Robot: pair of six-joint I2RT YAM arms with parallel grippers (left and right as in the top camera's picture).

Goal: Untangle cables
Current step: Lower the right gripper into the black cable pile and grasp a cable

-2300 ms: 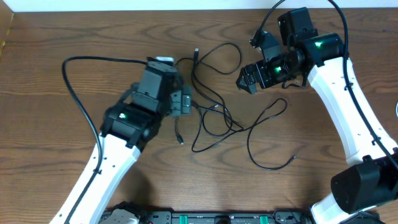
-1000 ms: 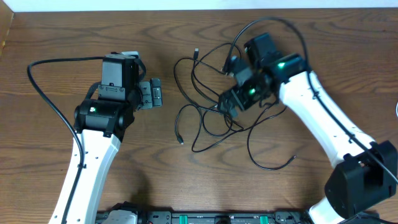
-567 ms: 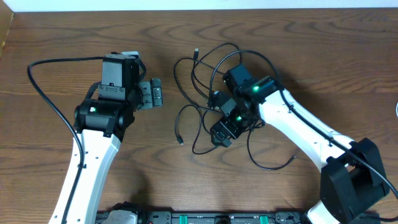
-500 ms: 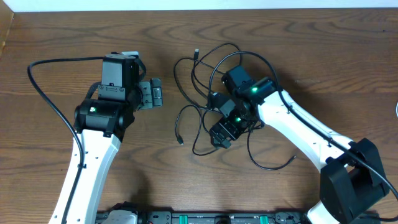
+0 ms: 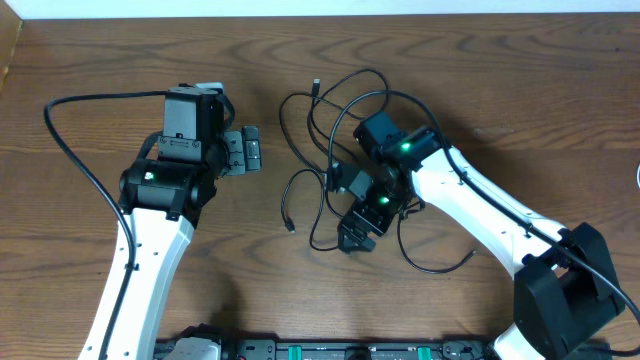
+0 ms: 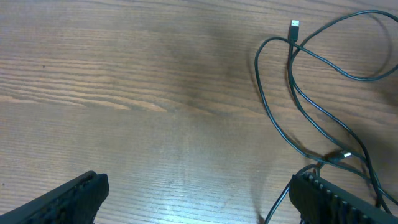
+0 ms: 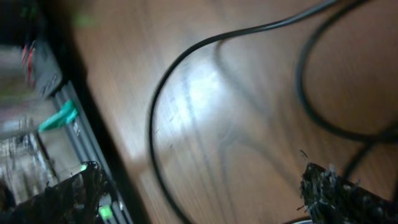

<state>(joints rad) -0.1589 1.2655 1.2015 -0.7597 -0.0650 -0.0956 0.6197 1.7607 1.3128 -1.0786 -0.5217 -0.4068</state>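
Thin black cables (image 5: 322, 150) lie in a loose tangle at the table's middle, with a plug end at the back (image 5: 316, 84) and another at the front left (image 5: 290, 226). My right gripper (image 5: 350, 238) hangs low over the tangle's front part, jaws wide open and empty. In the right wrist view (image 7: 205, 190) black cable loops (image 7: 186, 59) lie on the wood ahead of it. My left gripper (image 5: 246, 152) is open and empty, left of the tangle and apart from it. The left wrist view (image 6: 199, 193) shows the cables (image 6: 292, 99) at its right, beside the right finger (image 6: 339, 199).
The thick black arm cable (image 5: 90, 110) loops at the far left. A thin pale curve (image 5: 637, 178) shows at the right edge. The table's front edge with a dark rail (image 7: 59, 118) shows at the left of the right wrist view. Bare wood (image 6: 124, 93) lies ahead of the left gripper.
The right arm swung from the back right down over the tangle and toward the front. The left arm drew back left from the cables, then stayed still.
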